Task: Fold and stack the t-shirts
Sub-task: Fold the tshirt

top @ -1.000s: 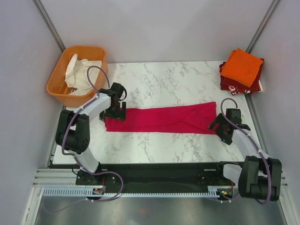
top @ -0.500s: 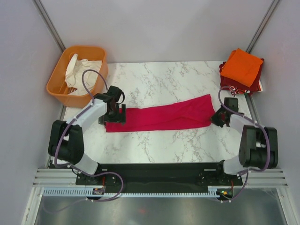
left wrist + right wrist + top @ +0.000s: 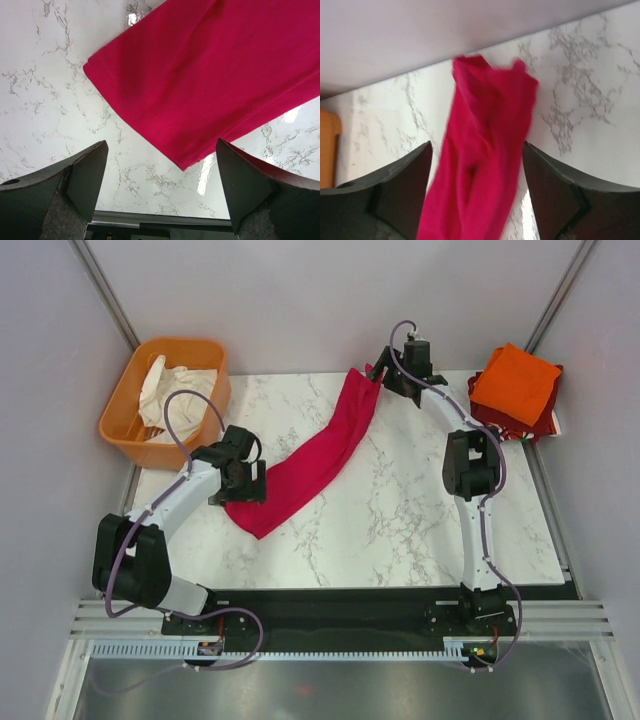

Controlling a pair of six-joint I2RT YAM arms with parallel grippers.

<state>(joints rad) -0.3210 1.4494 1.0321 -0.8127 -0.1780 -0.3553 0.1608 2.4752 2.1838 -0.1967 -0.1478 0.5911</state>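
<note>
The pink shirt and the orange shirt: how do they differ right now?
The pink shirt is a long narrow strip running diagonally across the table; the orange shirt is folded into a compact square. The pink shirt has only marble under it, as far as can be seen; the orange shirt sits on top of a dark red shirt at the far right corner. Both are plain, soft fabric.

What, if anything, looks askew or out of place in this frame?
The magenta-pink t-shirt, folded to a long strip, lies slanted across the table instead of square to its edges, its far end rumpled at the back edge. The left gripper and right gripper are both open, neither holding it.
</note>
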